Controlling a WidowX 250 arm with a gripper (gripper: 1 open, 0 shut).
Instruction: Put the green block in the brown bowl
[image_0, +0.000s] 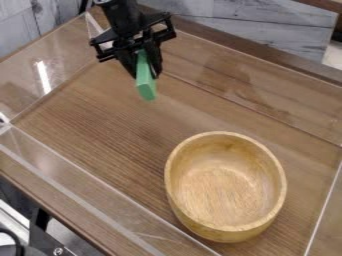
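Now gripper (135, 52) clamped on green block (143, 79), block hanging tilted above wooden table (94, 120), far left; brown bowl (226, 186) near right, well apart.

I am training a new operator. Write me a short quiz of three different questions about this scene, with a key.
1. True or false: the flat bright green block already lies inside the wide tan wooden bowl.
2. The black end effector is: A open and empty, B shut on the green block, C resting in the bowl.
3. Fill in: in the camera view, the bowl sits toward the lower ____ of the wooden table.

Key: 1 false; 2 B; 3 right.
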